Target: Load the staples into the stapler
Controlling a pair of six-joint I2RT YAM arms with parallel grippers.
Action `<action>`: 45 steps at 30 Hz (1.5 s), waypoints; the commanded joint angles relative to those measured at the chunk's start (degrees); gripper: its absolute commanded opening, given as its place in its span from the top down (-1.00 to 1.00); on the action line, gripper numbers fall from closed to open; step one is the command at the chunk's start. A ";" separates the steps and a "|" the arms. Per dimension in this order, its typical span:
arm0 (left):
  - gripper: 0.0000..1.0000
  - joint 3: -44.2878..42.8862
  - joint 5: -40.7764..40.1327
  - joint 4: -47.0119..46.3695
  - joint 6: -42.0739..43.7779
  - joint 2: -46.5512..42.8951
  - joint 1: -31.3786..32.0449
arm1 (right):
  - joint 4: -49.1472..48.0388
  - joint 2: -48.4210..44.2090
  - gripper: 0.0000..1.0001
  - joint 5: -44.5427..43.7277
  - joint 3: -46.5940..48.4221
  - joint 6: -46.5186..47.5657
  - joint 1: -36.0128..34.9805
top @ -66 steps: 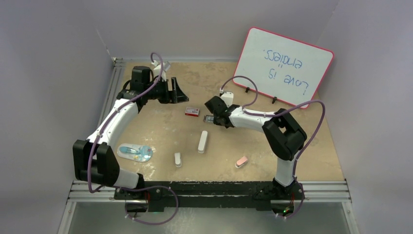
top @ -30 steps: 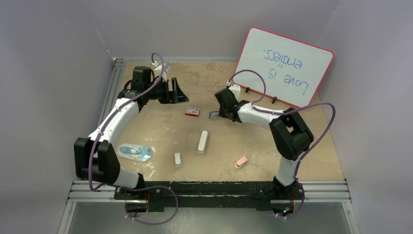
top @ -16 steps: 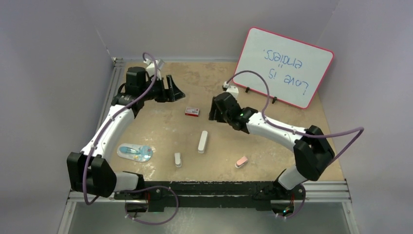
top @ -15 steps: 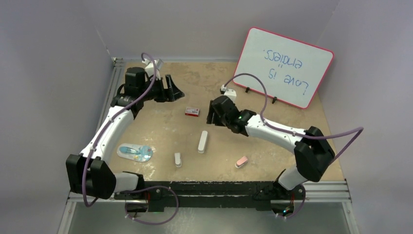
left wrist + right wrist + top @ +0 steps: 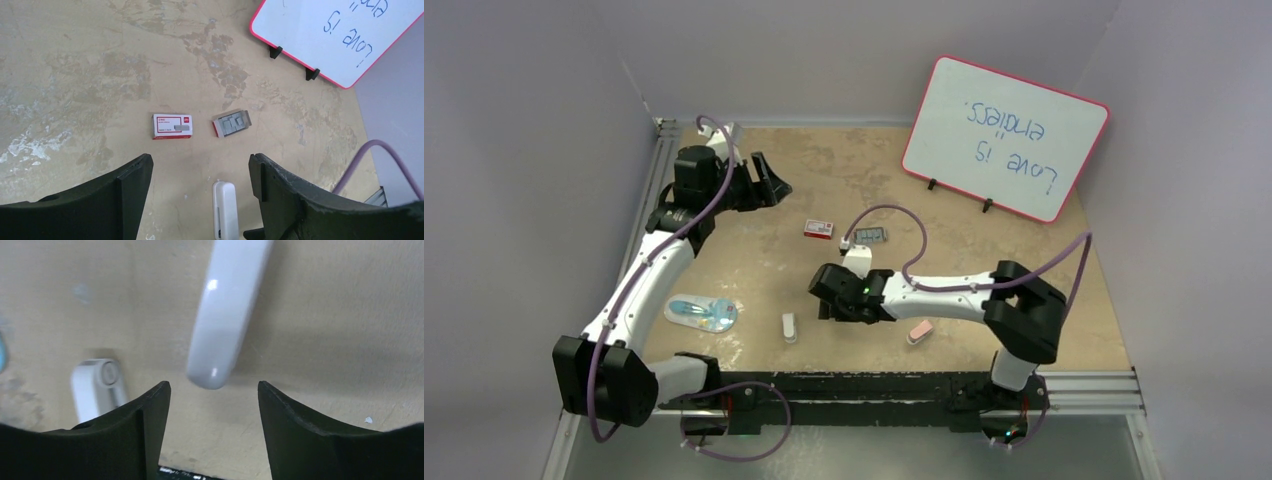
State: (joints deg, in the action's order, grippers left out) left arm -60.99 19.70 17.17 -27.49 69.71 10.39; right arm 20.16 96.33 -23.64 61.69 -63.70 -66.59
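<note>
On the tan tabletop point(image 5: 764, 270), your staples point(image 5: 231, 123) lie in an open tray just beside the red box point(image 5: 172, 126). Your left gripper point(image 5: 200, 161) hangs apart from them, fingers spread wide. Your right gripper point(image 5: 211, 390) is spread too, low over one end of a long white bar point(image 5: 227, 305).

The red box point(image 5: 818, 229) lies mid-table. Just to its right, apart from it, sit the staples point(image 5: 869, 235) in their open tray. My left gripper point(image 5: 774, 183) hangs to the box's far left, fingers spread and pointing toward it. My right gripper point(image 5: 821, 298) is low over the table on the box's near side; its jaws are too dark to read. Nearer still lie a white piece point(image 5: 790, 327) and a pink piece point(image 5: 920, 331). A whiteboard point(image 5: 1004, 137) stands far right of the box.
</note>
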 commanded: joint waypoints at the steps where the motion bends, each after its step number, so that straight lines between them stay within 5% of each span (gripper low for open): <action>1: -0.43 0.21 -1.47 -2.75 -1.41 -0.89 -0.37 | 6.35 2.15 -0.30 -3.70 2.46 -8.37 -0.03; 14: -0.41 0.52 -0.37 -2.99 -0.64 -0.14 -0.38 | 6.33 8.56 -0.03 -7.96 8.29 -2.47 0.68; 20: -0.41 0.44 0.01 -2.84 -0.43 0.28 -0.37 | 9.63 10.37 0.27 -12.68 10.21 -1.36 1.26; 27: -0.41 -0.61 0.07 -0.75 -2.71 3.72 -0.46 | -4.37 6.50 0.35 -7.83 5.87 14.11 4.56; 35: -0.43 -2.65 5.39 3.96 -5.86 10.00 -0.44 | -8.06 7.49 0.32 -2.52 5.61 19.62 6.72; 45: -0.58 4.08 10.67 3.44 -10.38 9.98 -0.37 | -3.55 8.61 -0.08 -3.54 6.84 17.36 6.94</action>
State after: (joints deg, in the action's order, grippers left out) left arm -59.46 28.16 21.80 -35.31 81.76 10.26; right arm 13.78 105.58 -25.78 66.83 -44.97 -59.51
